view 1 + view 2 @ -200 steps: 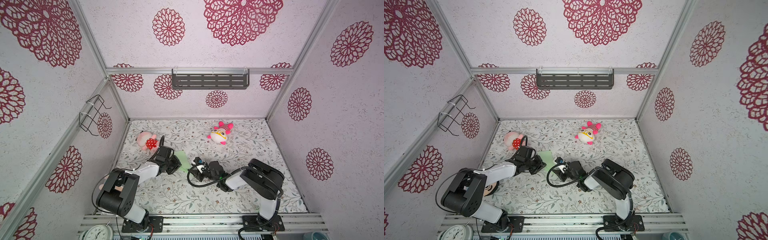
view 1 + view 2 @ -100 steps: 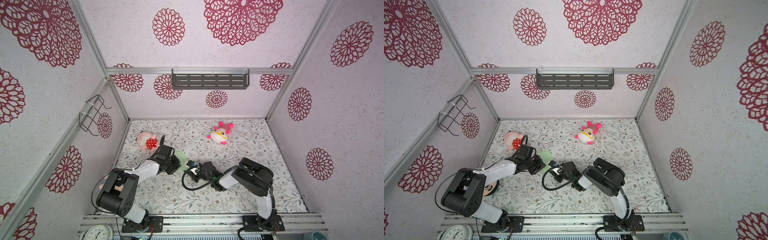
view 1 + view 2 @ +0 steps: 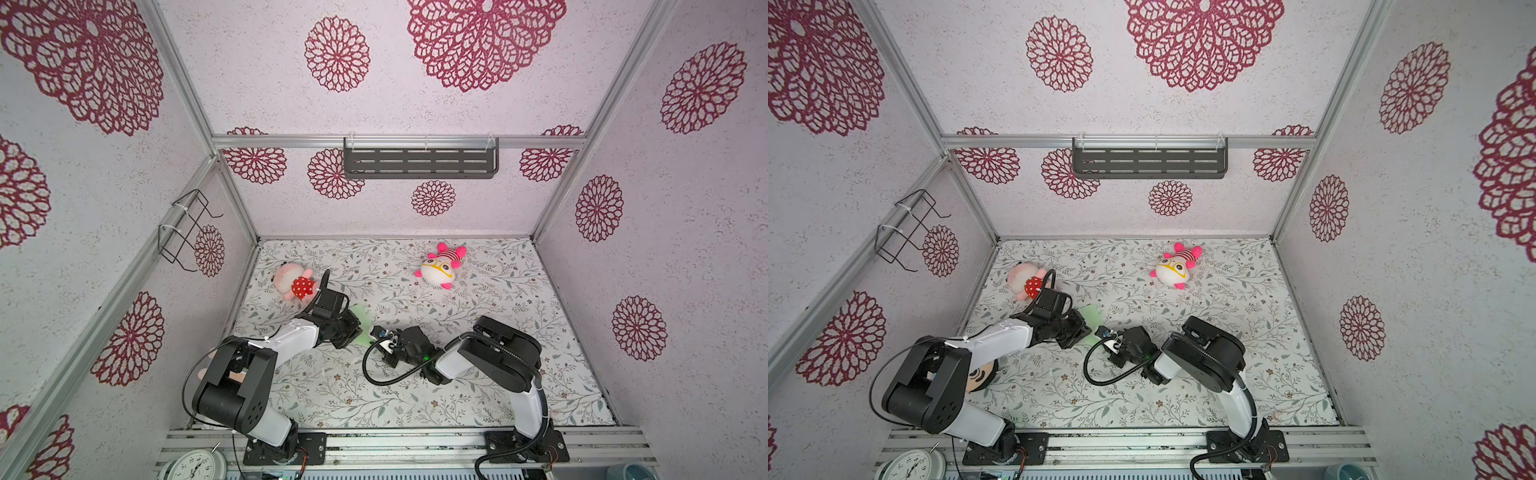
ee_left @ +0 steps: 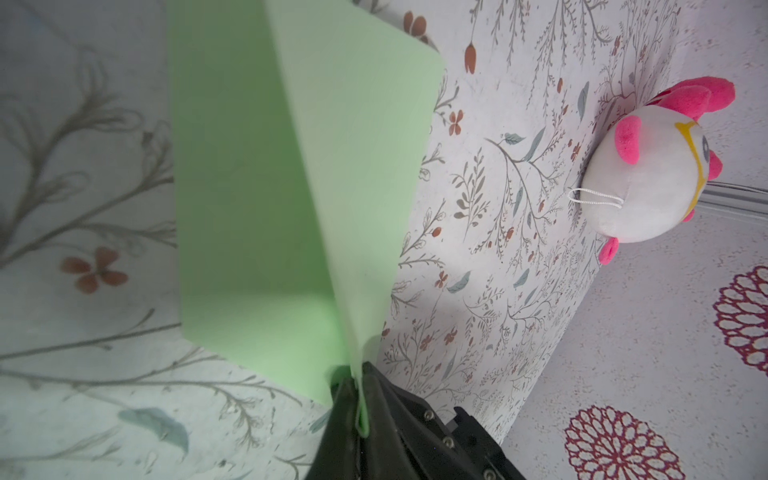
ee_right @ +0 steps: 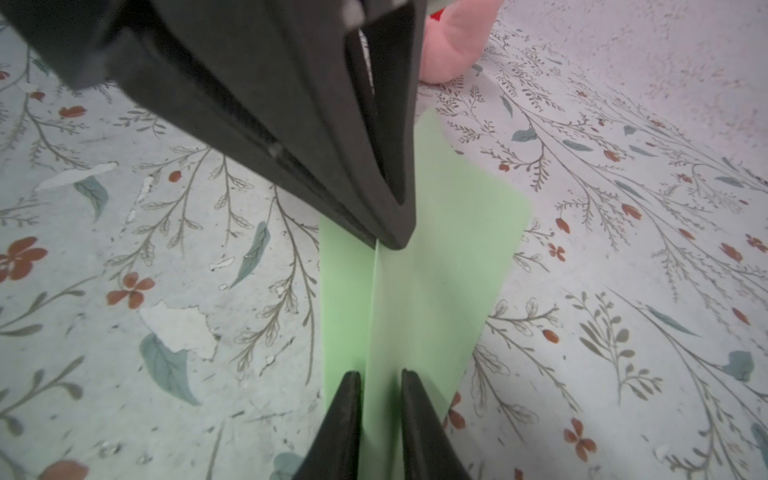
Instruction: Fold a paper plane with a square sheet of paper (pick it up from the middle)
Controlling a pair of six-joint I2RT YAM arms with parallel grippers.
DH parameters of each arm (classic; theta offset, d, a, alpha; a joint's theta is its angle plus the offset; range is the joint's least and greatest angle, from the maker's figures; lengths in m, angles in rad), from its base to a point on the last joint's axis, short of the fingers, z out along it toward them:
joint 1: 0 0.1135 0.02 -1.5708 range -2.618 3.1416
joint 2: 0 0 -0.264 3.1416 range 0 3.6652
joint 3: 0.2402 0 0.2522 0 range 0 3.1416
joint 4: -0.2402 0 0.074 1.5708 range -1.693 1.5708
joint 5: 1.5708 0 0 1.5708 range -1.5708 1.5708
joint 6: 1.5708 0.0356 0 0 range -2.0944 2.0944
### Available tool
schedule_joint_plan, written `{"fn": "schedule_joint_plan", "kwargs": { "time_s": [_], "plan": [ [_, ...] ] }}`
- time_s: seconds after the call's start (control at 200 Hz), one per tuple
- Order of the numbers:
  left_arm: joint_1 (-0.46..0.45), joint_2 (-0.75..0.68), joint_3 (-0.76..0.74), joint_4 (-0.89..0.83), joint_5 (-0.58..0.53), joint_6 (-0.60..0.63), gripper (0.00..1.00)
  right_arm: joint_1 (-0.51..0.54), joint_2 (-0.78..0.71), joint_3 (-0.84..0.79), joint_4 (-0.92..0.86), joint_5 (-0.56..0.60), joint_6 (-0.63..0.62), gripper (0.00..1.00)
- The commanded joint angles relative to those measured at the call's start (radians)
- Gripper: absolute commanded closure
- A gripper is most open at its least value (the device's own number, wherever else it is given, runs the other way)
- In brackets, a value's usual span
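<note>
Pinching the paper (image 3: 360,318), left gripper (image 4: 358,384) — with right gripper (image 5: 380,386) — mostly hides it.

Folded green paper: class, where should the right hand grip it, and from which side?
Pinch the raised centre crease of the folded green paper: it stands up as a thin ridge. Bring the right hand in along it from the end opposite the left hand, which clamps the same crease.

Pale green paper (image 5: 436,270) lying on the floral table (image 5: 623,291), its raised centre crease standing between the narrowly parted jaws of the right gripper (image 5: 380,376), the left gripper (image 5: 392,241) pinching the crease farther along, a pink plush toy (image 5: 453,41) peeking out behind.
</note>
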Motion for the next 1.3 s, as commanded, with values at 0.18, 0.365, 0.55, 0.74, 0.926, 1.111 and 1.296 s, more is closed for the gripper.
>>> {"fn": "schedule_joint_plan", "kwargs": {
  "time_s": [0.18, 0.365, 0.55, 0.74, 0.926, 1.111, 1.296],
  "plan": [
    [-0.001, -0.016, 0.024, -0.038, -0.024, -0.001, 0.83, 0.007, 0.002, -0.007, 0.041, 0.012, -0.003, 0.85],
    [0.022, -0.032, 0.032, -0.062, -0.029, 0.02, 0.7, 0.006, 0.004, -0.019, 0.056, -0.003, 0.018, 0.85],
    [0.033, -0.027, 0.025, -0.062, -0.023, 0.03, 0.65, 0.004, 0.005, -0.024, 0.064, -0.017, 0.037, 0.84],
    [0.031, 0.006, 0.015, -0.031, -0.001, 0.022, 0.65, 0.003, 0.002, -0.012, 0.057, -0.026, 0.041, 0.81],
    [0.031, 0.016, 0.016, -0.028, -0.004, 0.024, 0.84, 0.001, -0.01, -0.009, 0.051, -0.015, 0.035, 0.78],
    [0.031, 0.018, 0.018, -0.039, -0.012, 0.02, 0.95, 0.003, -0.046, -0.03, 0.052, 0.03, 0.018, 0.73],
    [0.031, 0.024, 0.021, -0.046, -0.013, 0.017, 0.95, 0.007, -0.072, -0.034, 0.037, 0.033, 0.019, 0.71]
  ]
}}
